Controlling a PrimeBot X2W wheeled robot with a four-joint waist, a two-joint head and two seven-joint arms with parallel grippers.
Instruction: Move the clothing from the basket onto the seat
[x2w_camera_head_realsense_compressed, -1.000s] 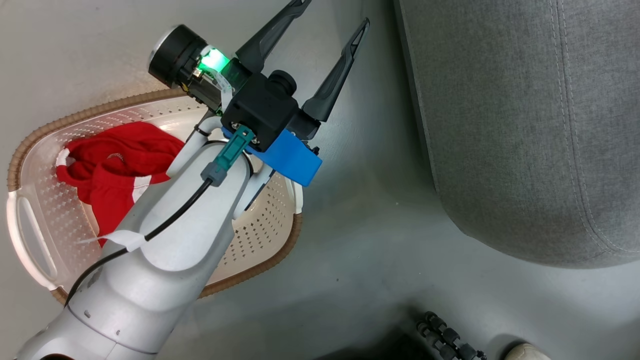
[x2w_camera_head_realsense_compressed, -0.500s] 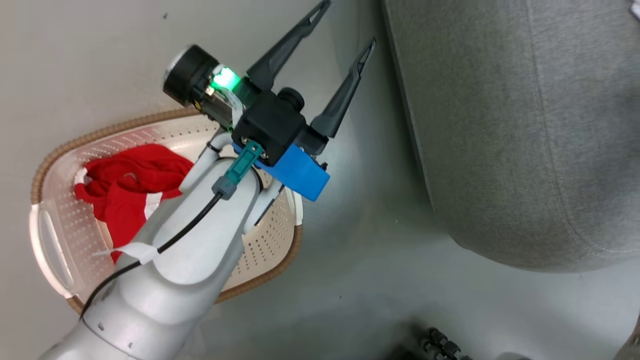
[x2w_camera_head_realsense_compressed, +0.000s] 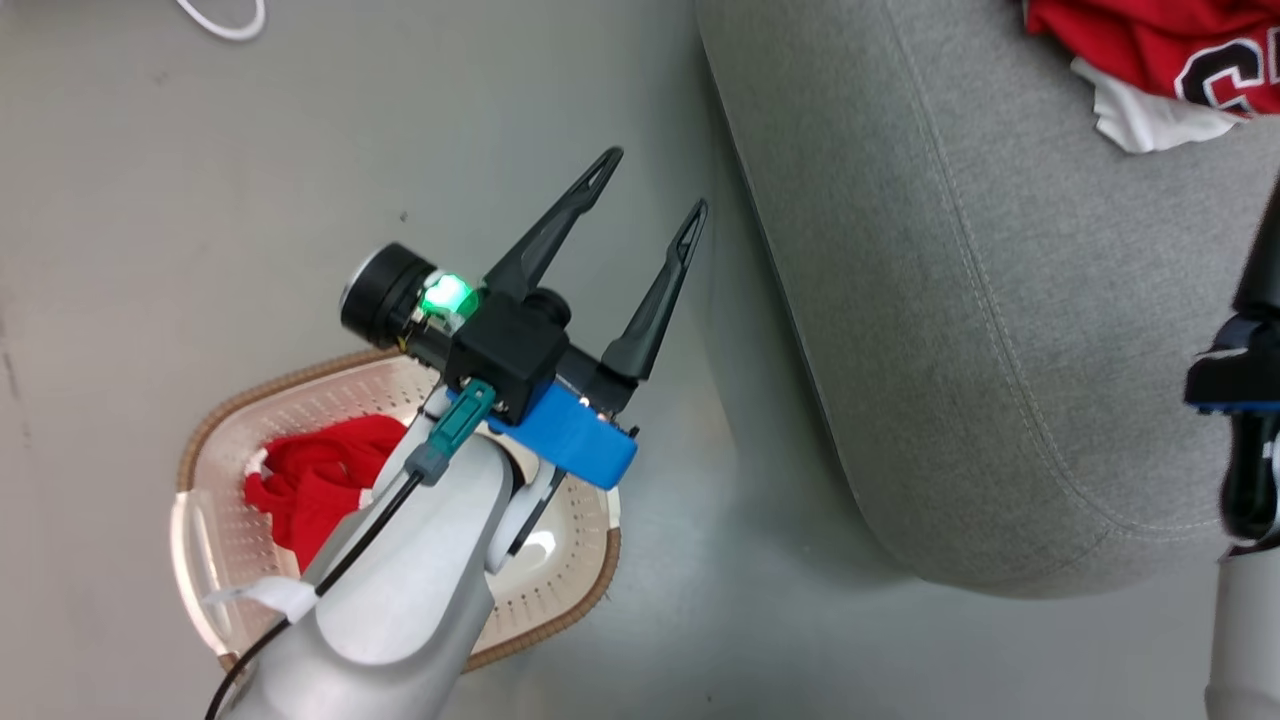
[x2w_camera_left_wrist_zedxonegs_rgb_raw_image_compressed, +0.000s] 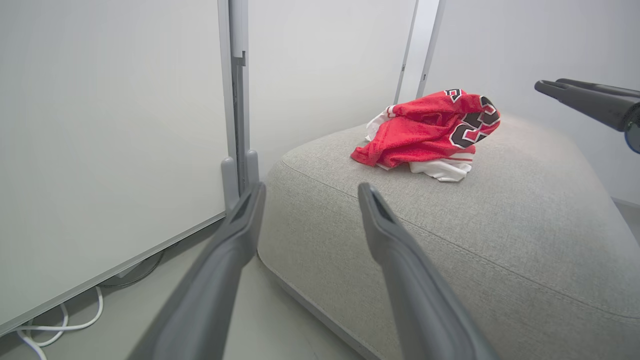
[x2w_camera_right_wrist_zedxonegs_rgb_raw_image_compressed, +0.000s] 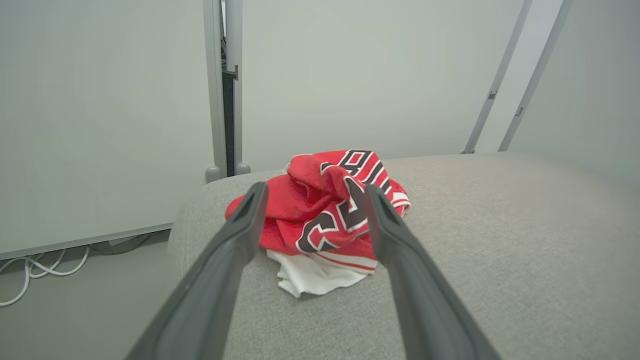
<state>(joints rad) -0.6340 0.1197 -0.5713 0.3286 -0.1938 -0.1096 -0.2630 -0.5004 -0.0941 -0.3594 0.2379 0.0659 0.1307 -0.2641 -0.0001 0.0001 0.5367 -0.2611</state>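
Red jersey (x2w_camera_right_wrist_zedxonegs_rgb_raw_image_compressed: 320, 225) lies bunched on the seat (x2w_camera_right_wrist_zedxonegs_rgb_raw_image_compressed: 500, 225); left gripper (x2w_camera_head_realsense_compressed: 656, 178) and right gripper (x2w_camera_right_wrist_zedxonegs_rgb_raw_image_compressed: 315, 186) gape empty

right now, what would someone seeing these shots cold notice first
The crumpled red jersey with black-and-white lettering, lying on top of the grey seat, grabs the eye first. Next comes the second red garment in the cream basket on the floor beside the seat, partly hidden under the pale left arm.
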